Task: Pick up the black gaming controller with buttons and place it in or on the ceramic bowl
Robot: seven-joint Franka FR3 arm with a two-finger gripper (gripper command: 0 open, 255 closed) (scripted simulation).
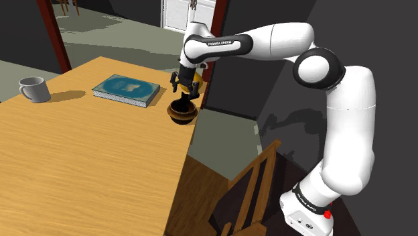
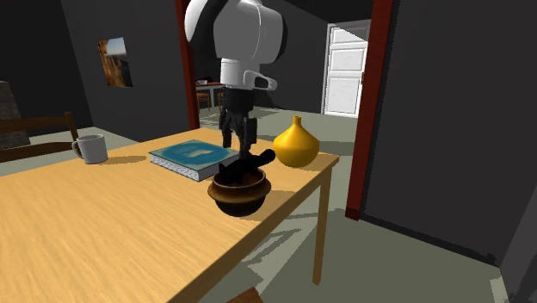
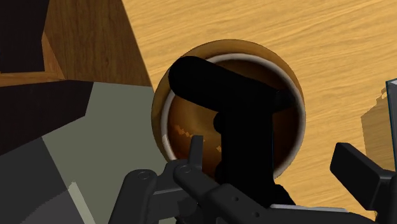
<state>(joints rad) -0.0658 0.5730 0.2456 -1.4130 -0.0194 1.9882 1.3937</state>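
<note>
Black controller (image 3: pixel 242 121) lies in the brown bowl (image 3: pixel 280 67) near the surface (image 1: pixel 80 167) edge, one end poking over the rim; the gripper (image 3: pixel 267 147) hangs just above it, wide open, holding nothing. A bump going up could knock it out, or push the bowl off; the arm (image 1: pixel 281 40) says FRANKA EMIKA.

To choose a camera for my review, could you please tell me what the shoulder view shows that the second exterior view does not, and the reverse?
Shoulder view alone: the robot's stand and the arm's lower links rising from it. Second exterior view alone: a picture on the wall and a table leg. Both: the wooden table, the mug, the blue book, and the black controller lying in the brown bowl, with the open jaws just above it.
</note>
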